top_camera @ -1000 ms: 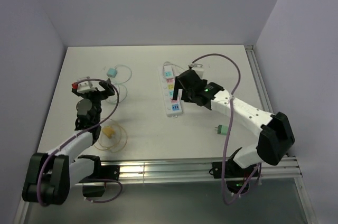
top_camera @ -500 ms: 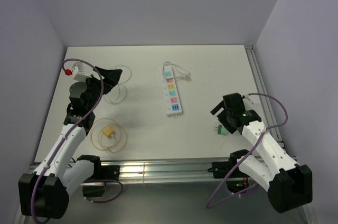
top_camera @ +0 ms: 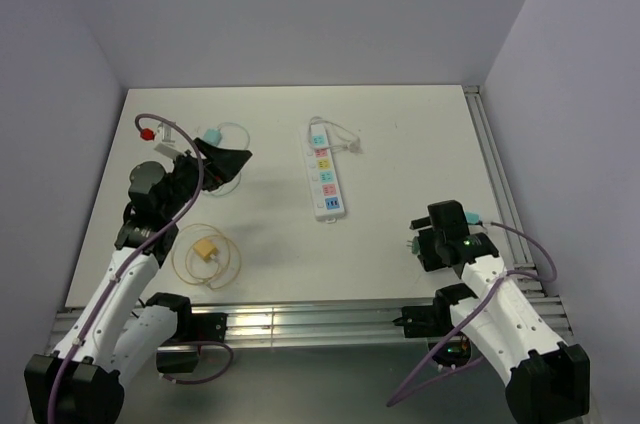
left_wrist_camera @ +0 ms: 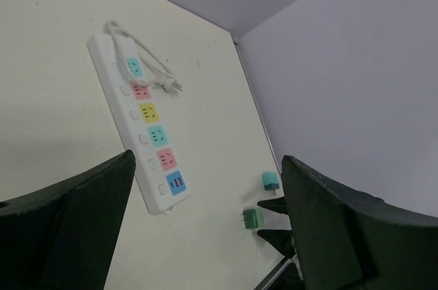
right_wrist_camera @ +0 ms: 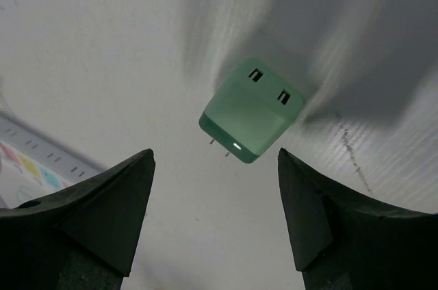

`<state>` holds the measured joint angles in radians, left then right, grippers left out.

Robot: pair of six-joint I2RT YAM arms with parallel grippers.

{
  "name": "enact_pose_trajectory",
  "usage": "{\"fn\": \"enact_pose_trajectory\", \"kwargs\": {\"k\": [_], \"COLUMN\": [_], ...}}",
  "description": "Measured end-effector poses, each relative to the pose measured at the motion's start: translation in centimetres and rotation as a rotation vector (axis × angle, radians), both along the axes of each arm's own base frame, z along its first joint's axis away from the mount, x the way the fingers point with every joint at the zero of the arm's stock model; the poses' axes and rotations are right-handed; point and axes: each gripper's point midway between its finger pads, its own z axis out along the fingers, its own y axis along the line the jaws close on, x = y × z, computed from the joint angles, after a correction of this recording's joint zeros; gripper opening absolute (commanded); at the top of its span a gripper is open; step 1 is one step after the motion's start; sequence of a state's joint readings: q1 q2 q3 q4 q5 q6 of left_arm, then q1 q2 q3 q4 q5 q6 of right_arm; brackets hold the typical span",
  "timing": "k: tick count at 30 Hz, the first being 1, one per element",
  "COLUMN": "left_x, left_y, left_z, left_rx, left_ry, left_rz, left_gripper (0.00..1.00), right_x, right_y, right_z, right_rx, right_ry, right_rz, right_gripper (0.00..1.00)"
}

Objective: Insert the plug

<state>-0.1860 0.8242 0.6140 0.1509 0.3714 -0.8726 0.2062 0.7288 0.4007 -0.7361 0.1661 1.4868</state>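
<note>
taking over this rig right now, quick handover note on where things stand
Left gripper: open, empty, at the table's left.
Right gripper: open above the green plug, not touching it.
Green plug lies flat on the table near the right edge; power strip sits mid-table, no plug in it.
Done: nothing inserted. Left: grasp the plug, carry it to the strip, push it in.

Yellow adapter [top_camera: 207,249] inside its clear cable loop [top_camera: 239,260] — teal adapter [top_camera: 213,135] farther back, on white table [top_camera: 400,144]
</note>
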Motion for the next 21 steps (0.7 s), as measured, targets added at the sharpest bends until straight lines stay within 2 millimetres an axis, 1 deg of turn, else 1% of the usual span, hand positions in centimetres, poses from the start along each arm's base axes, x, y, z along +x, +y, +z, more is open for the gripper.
{"fn": "enact_pose_trajectory", "kwargs": {"k": [3, 5, 12, 16, 20, 21], "left_x": [-0.6, -0.8, -1.8, -2.0, -2.2, -2.3], "left_y": [-0.7, -1.2, -2.4, -2.6, -2.7, -2.8], "left_z": [1.1, 1.4, 0.5, 1.1, 2.3, 2.6], "left_rx": [0.006, 0.006, 0.025, 0.042, 0.045, 0.045], "left_ry": [-0.031, -0.038, 0.003, 0.001, -0.014, -0.021], "left_rz": [-0.030, -0.049, -0.099, -0.109, -0.118, -0.123], "left_gripper": [0.92, 0.92, 0.91, 0.91, 0.90, 0.90], "right_x": [0.0, 0.3, 0.5, 0.6, 1.0, 1.0], "right_y": [-0.9, -1.3, -2.4, -2.6, -2.2, -2.1], "right_z": [-0.1, 0.1, -0.6, -1.1, -1.4, -1.6], "right_rx": [-0.027, -0.042, -0.049, -0.047, -0.027, -0.025], "right_ry": [0.038, 0.053, 0.095, 0.117, 0.120, 0.120], "right_rz": [-0.053, -0.079, -0.137, -0.148, -0.141, -0.137], "right_gripper": [0.80, 0.80, 0.79, 0.76, 0.73, 0.69]}}
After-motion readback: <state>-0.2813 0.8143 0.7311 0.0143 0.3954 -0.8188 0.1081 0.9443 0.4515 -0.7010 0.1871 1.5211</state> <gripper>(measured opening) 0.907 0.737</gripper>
